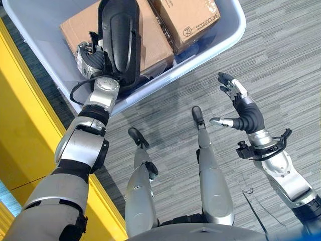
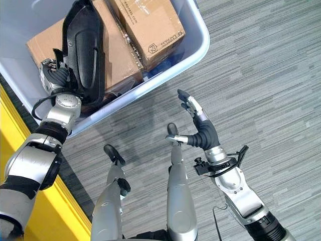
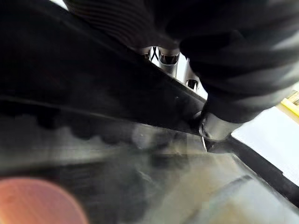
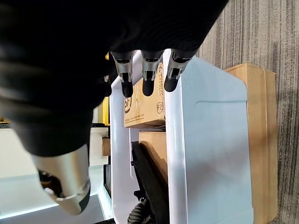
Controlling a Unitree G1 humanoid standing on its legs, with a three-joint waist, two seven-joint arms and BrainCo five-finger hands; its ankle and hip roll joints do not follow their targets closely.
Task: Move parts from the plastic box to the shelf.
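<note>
Already the left hand [image 1: 90, 57] is down inside the plastic box [image 1: 220, 35], at the near edge on the robot's left side, and the long black part [image 1: 119, 37] stands against it. The part's long axis runs from that near edge away toward the far side of the box, rising over the cardboard boxes [image 1: 188, 17] packed beside it. In the left wrist view the dark part crosses right in front of the fingers [image 3: 168, 57], which seem to curl over its edge, so the hand reads as clasped on the part (though much of the grip is hidden by the part itself).

The right hand [image 2: 200, 131] hovers over the floor [image 1: 281, 60], outside the box and well apart from the part, fingers spread and relaxed, holding nothing.

The coming move turns on that axis: the left hand grips the part at its near, lower end, so most of its length hangs beyond the hand toward the box's far side. Lifting it clear of the box wall probably means drawing it up along its length. The shelf's yellow edge [image 1: 30, 130] lies on the left arm's own side.
</note>
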